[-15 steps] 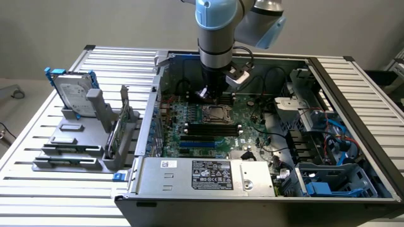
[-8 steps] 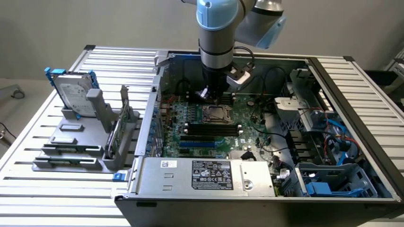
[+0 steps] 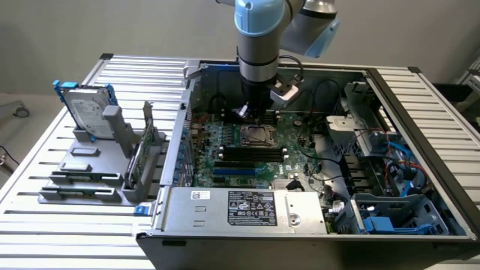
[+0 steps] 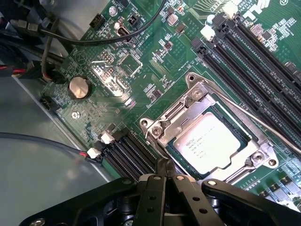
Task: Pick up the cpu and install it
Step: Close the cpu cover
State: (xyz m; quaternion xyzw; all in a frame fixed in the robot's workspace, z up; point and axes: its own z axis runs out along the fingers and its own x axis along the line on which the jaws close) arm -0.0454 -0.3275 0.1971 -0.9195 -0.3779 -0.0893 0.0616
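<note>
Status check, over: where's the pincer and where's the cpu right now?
Pincer shut, empty, just above socket edge. Cpu seated in the socket, frame around it. Nothing between pincer and cpu.

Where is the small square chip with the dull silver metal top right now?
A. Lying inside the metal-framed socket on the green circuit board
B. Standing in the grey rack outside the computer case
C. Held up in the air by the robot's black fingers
A: the small square chip with the dull silver metal top lies inside the metal-framed socket on the green circuit board, while the shut gripper holds nothing.
</note>
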